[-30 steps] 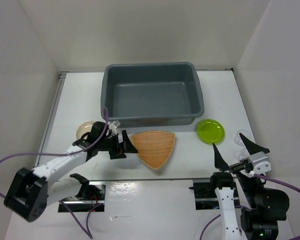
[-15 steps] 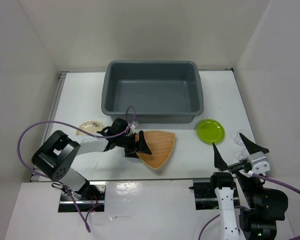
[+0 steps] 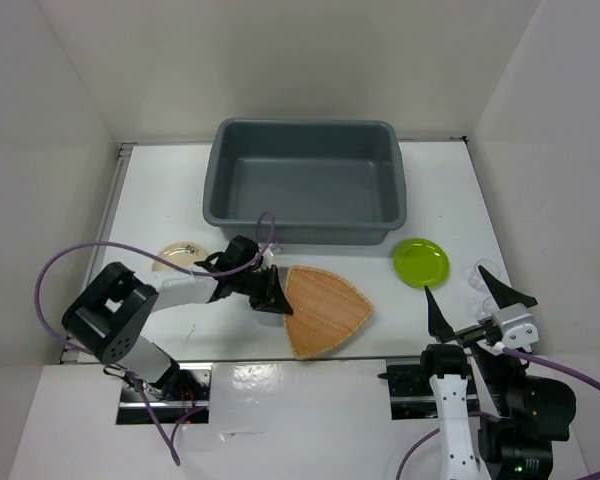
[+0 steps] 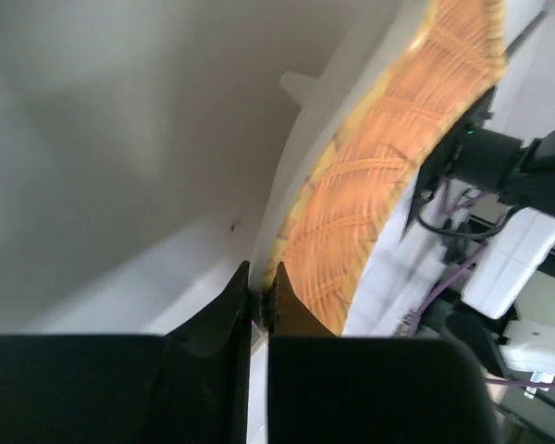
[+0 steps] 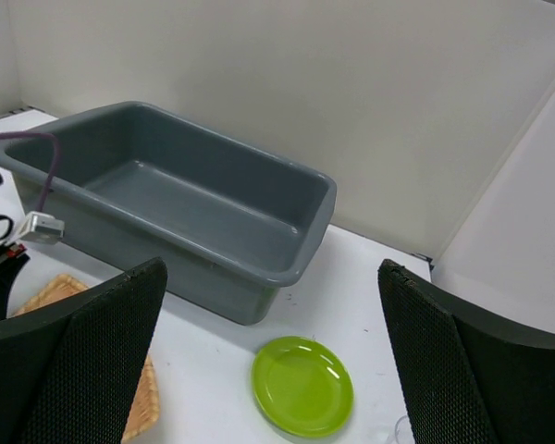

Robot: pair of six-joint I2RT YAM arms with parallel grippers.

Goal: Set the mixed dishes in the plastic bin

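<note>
The woven orange-brown tray (image 3: 328, 312) lies in front of the plastic bin (image 3: 305, 195), and my left gripper (image 3: 271, 296) is shut on its left edge. In the left wrist view the fingertips (image 4: 261, 294) pinch the tray's rim (image 4: 388, 176). A lime-green plate (image 3: 420, 262) sits right of the tray, below the bin's right corner. The cream plate (image 3: 178, 257) lies at the left, partly behind my left arm. A clear cup (image 3: 477, 272) stands faintly right of the green plate. My right gripper (image 3: 470, 300) hangs open near the front right, holding nothing; its view shows the bin (image 5: 194, 203) and green plate (image 5: 302, 386).
White walls close in the table on the left, back and right. My left arm's purple cable (image 3: 80, 262) loops over the left part of the table. The arm bases and mounting plates (image 3: 420, 385) sit along the near edge.
My left gripper has shut on the tray's left edge. The tray has swung round and shifted right and toward the front. The right arm has stayed still.
</note>
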